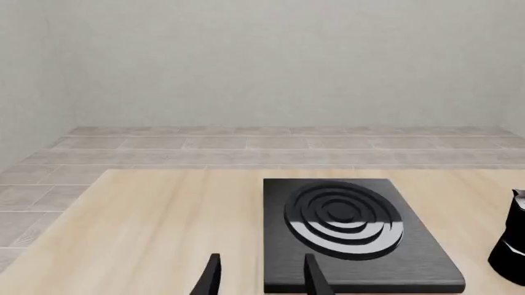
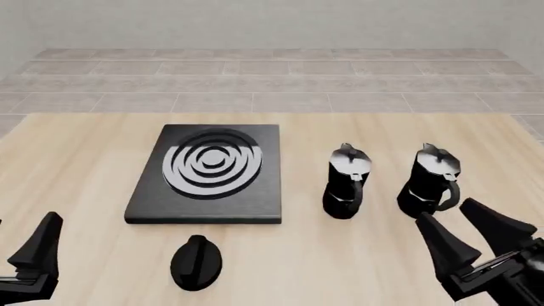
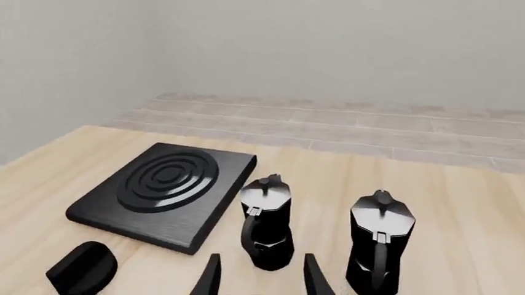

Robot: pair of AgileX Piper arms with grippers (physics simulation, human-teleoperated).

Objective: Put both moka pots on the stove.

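Stove (image 2: 206, 171) left on the table (image 2: 76, 153) — two pots (image 2: 347, 182) (image 2: 431, 180) side by side to its right; knob (image 2: 195, 262) before it.

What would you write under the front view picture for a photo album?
Two moka pots stand on the wooden table right of the empty stove, both open tools waiting nearby.

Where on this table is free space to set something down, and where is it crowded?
The table is bare left of the stove, and behind it and the two pots. A smaller bare strip lies between the stove and the nearer pot. It is crowded around that pot, the other pot and the right gripper.
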